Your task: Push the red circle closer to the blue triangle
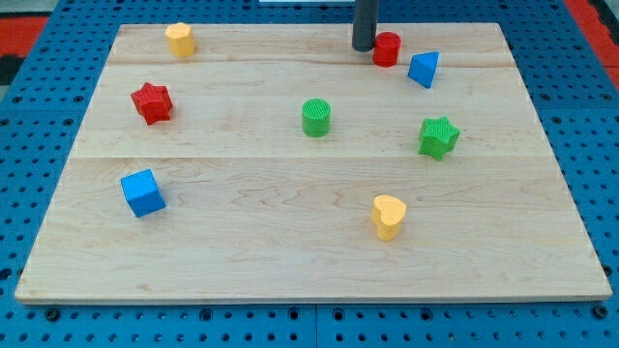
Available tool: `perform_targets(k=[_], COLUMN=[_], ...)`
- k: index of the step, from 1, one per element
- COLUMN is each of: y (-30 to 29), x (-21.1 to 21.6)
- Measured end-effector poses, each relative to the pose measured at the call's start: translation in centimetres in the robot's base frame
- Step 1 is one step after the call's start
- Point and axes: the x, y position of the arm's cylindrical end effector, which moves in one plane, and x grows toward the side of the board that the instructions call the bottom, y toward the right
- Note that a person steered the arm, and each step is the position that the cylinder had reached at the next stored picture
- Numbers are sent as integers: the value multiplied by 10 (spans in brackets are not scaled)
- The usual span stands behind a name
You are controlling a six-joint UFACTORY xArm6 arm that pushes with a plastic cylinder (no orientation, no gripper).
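The red circular plastic block (387,48) is found near the top edge of the pale wooden board (290,242), at about one o'clock from the board's middle. The blue triangular plastic block (424,69) lies just beside it, at roughly four o'clock from the red circle, with a narrow gap between them. My tip (364,46), the lower end of the dark straight rod, is seen at nine o'clock of the red circle, touching it or very nearly so; nothing is held, since the rod has no jaws and can only push.

The red circle is judged to be light, rigid and apt to slide easily on the smooth wood. Being round, it may roll off the tip if contact is made off-centre. Contact is best placed at about ten o'clock on its side wall, so that the push is directed toward the blue triangle.
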Motion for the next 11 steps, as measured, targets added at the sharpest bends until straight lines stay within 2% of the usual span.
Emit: perform_targets(k=[2,3,4,5,7,8,9,10,11], y=[-16,-19,9,30,31,-1,-4,43,49], x=[-1,29,31,13,0,-18,-23,-23,-24])
